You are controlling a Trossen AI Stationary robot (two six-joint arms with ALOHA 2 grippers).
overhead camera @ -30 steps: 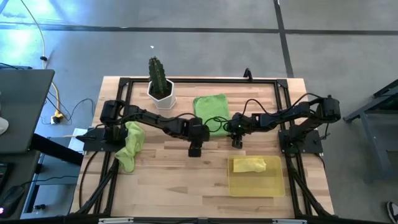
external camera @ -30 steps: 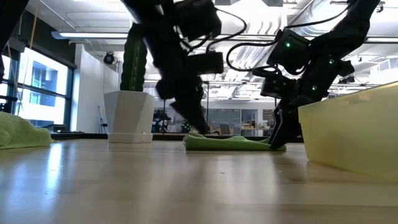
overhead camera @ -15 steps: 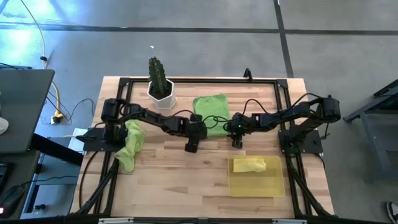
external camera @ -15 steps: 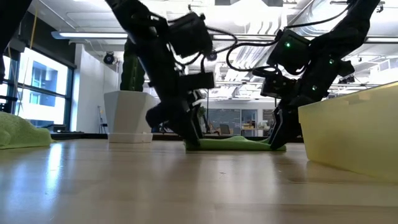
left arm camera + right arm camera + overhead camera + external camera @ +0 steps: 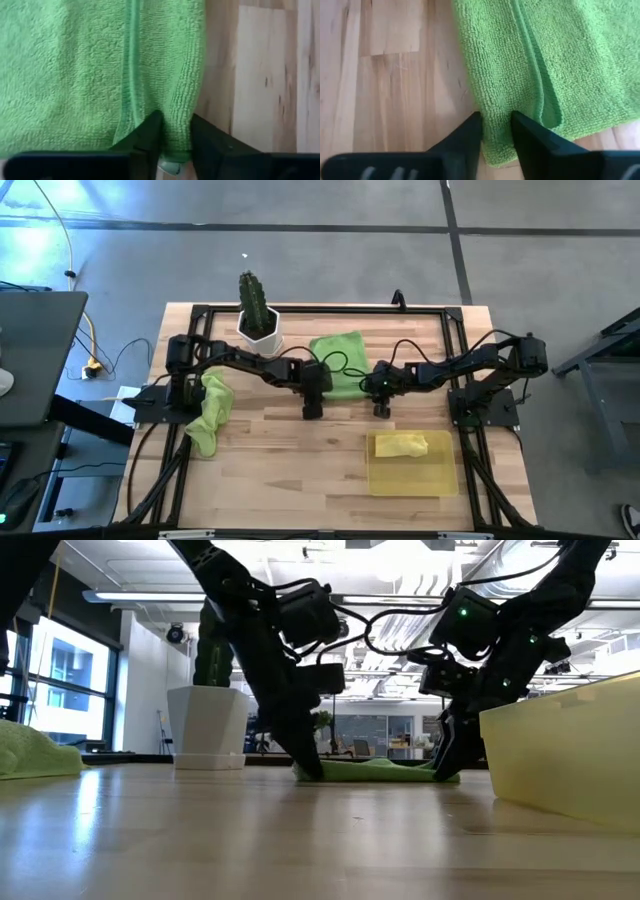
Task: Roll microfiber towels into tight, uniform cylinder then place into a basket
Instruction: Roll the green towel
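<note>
- Left gripper (image 5: 172, 137) is pinched onto one near corner of the flat green towel (image 5: 338, 358), a ridge of cloth bunched between its two fingers; in the high view it sits just left of centre (image 5: 312, 408).
- Right gripper (image 5: 496, 137) is clamped the same way on the other near corner, edge of the cloth nipped between its fingers, just right of centre in the high view (image 5: 380, 408).
- Both arms hold the same near edge, one at each end: this looks like a set-up to lift that hem evenly and start a straight, tight roll.
- The low view shows both sets of fingers right down at the table (image 5: 280, 470), towel lying thin between them (image 5: 370, 771).
- The rolled yellow towel (image 5: 401, 444) already lies in the basket (image 5: 440, 480), lower right of the high view, near the right gripper for a short carry.
- A second green towel (image 5: 208, 412) waits crumpled at the left edge, beside the left arm's base.
- The cactus pot (image 5: 260, 332) stands at upper left, apart from the work.
</note>
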